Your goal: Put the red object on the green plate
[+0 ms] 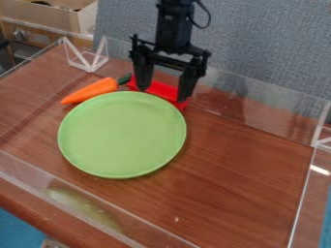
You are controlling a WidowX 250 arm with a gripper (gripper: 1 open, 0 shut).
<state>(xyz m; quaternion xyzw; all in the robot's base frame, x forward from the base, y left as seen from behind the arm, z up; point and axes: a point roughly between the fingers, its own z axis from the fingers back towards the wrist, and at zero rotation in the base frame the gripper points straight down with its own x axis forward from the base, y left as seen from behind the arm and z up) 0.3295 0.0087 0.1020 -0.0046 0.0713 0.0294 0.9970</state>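
Observation:
The red object [168, 93] lies on the wooden table just behind the far rim of the green plate [123, 136]. My gripper [165, 85] points straight down over it, open, with one dark finger [139, 77] on its left and the other on its right. The jaws hide part of the red bar. I cannot tell whether the fingers touch it. The large, round, light green plate lies flat with nothing on it.
An orange carrot toy [88, 93] with a green top lies left of the red object, touching the plate's far left rim. Clear plastic walls [278, 97] ring the table. Cardboard boxes [52, 17] stand at the back left.

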